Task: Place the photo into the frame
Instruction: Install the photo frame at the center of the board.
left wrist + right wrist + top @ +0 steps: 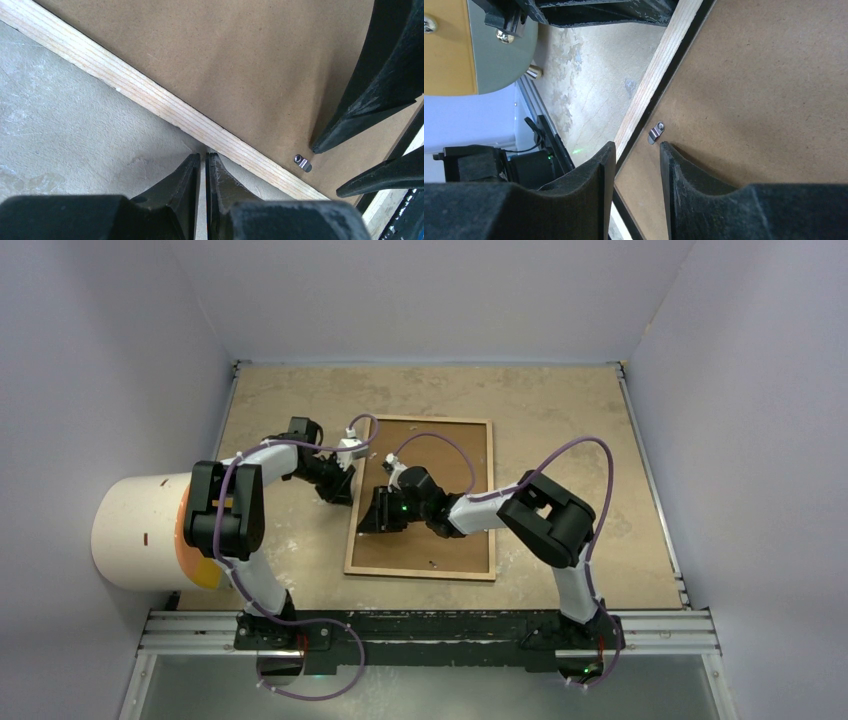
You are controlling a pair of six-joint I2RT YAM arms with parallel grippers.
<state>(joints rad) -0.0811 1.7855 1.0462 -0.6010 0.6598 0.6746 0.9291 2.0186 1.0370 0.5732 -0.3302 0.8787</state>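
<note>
Here the frame [420,574] lies back-up — left gripper [202,157] jaws closed at its edge, right gripper [636,147] jaws slightly parted over it.

The left gripper [346,494] and right gripper [368,523] crowd the 9 o'clock edge of the frame [491,502], near each other. The table [570,430] gives passing room at its 12 and 3 o'clock. A white cylinder [135,530] blocks far 9 o'clock.

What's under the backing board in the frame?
Nothing visible: the backing board fills the frame edge to edge, a metal tab at its rim. Whether the photo lies beneath is hidden.
</note>
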